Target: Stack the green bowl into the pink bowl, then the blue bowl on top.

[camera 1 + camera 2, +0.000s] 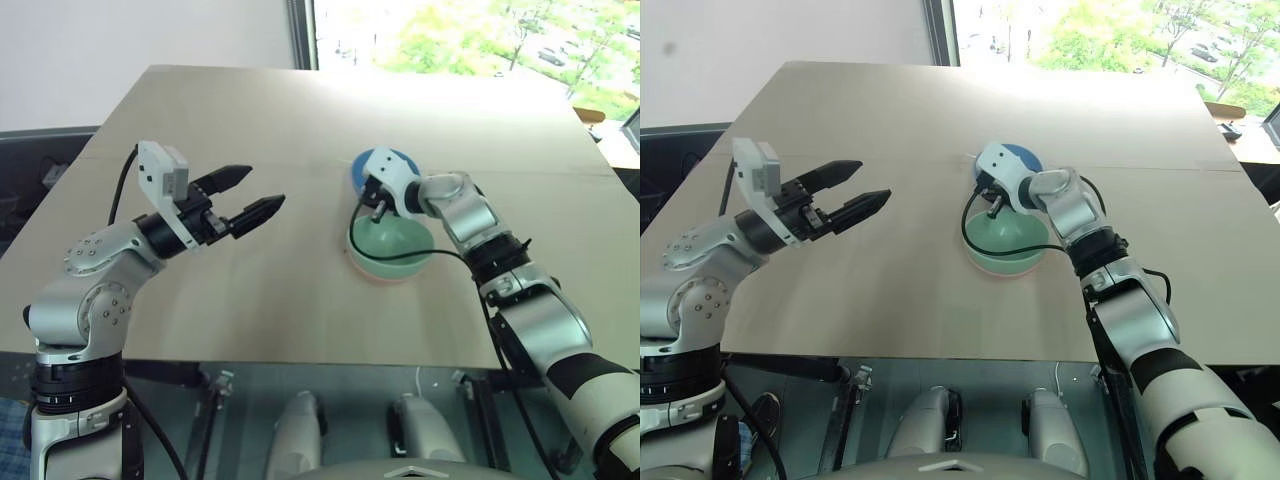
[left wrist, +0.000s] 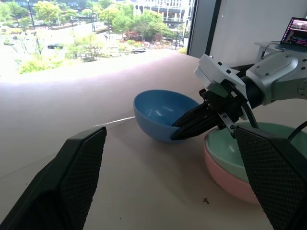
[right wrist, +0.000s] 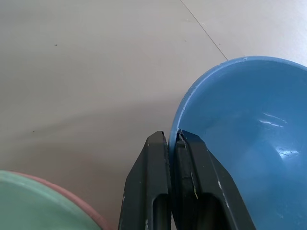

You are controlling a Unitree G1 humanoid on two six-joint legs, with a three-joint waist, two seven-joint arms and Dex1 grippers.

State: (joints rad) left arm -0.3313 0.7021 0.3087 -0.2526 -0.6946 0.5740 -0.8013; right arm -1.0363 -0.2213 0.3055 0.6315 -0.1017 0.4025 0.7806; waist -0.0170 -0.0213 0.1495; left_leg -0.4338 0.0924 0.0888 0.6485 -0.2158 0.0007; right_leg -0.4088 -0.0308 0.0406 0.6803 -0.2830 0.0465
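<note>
Across the broad tan tabletop (image 1: 250,300) sit three small round plastic bowls, one of each colour: the mint-green bowl (image 1: 395,243) already nests inside the salmon-pink bowl (image 2: 225,175), so the first step looks done, and the sky-blue bowl (image 2: 158,112) stands on the tabletop just beyond that pair, waiting to go on top. Two tools are in play: the right tool (image 3: 173,143) is pinched onto the blue bowl's near rim, one finger inside and one outside, while the left tool (image 1: 250,195) hovers wide and empty, well apart from the bowls.
</note>
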